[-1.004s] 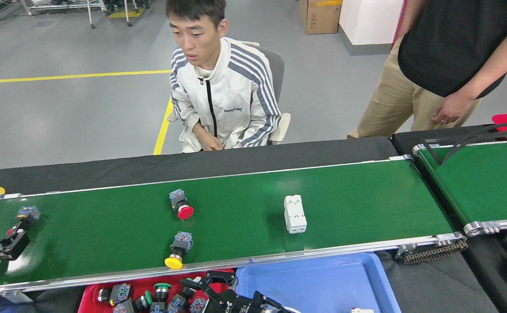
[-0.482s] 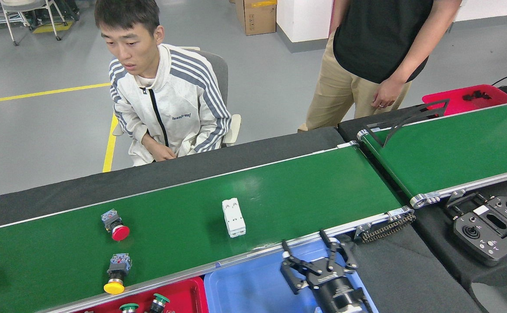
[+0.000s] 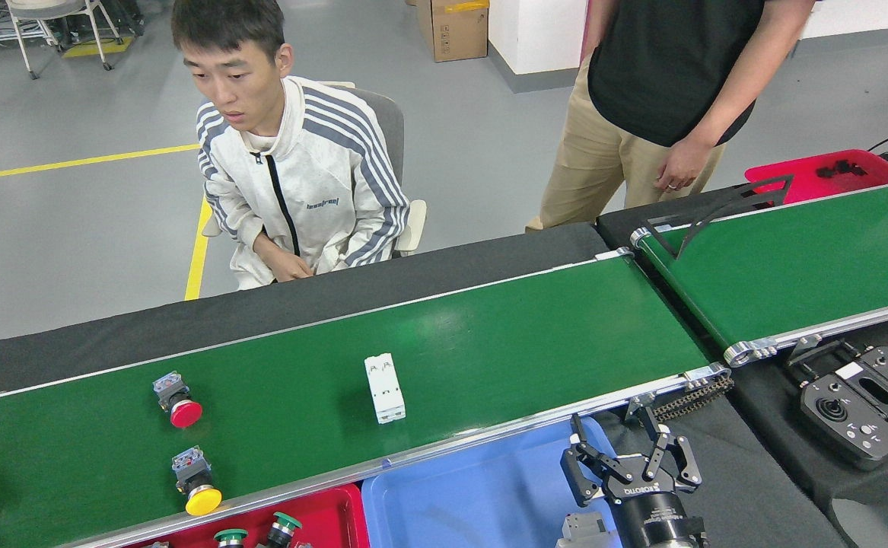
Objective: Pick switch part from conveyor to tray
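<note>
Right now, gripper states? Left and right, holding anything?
Left: not in view.
Right gripper: open, holding nothing, above the blue tray's right edge.

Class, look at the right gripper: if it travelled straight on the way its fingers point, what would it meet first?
Probably the conveyor's near end: the right gripper, open, points up-frame toward the silver rail and chain there. Its height above them is unclear.

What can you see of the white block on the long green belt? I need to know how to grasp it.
The white rectangular plastic block lies flat on the glossy dark-green conveyor belt, near the belt's middle, its long axis running roughly across the belt. Its top face shows moulded recesses at the far end and a stepped near end. Nothing touches it but the belt; the open right tool hovers away to its right, over the blue tray's edge.
</note>
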{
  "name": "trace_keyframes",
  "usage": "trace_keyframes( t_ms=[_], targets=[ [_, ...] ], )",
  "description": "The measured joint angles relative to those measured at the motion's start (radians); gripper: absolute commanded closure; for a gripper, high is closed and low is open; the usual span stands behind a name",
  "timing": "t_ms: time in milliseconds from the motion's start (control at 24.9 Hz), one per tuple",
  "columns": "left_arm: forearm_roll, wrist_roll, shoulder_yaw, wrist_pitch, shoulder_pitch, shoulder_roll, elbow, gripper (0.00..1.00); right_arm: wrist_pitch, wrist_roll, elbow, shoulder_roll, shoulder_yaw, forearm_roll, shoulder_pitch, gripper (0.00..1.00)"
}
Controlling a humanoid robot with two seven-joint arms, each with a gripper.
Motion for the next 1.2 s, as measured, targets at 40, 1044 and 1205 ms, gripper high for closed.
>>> trace_keyframes(
  t_ms=[40,1044,1205],
  targets=[
    [0.004,0.001,0.000,-0.019,0.047,-0.009,-0.092,0.86,0.000,-0.001,-0.006,0.000,-0.026,0.000,0.015,0.00],
    [-0.092,-0.138,0.290,0.007,0.807,-0.382,-1.182,0.00,-0.020,0.008,-0.041,-0.033,-0.176,-0.003,0.070,0.00],
    [-0.092,-0.139,0.308,0.068,0.827,-0.382,-1.177,0.00,-0.022,0.008,-0.042,-0.033,-0.176,-0.003,0.070,0.00]
  ],
)
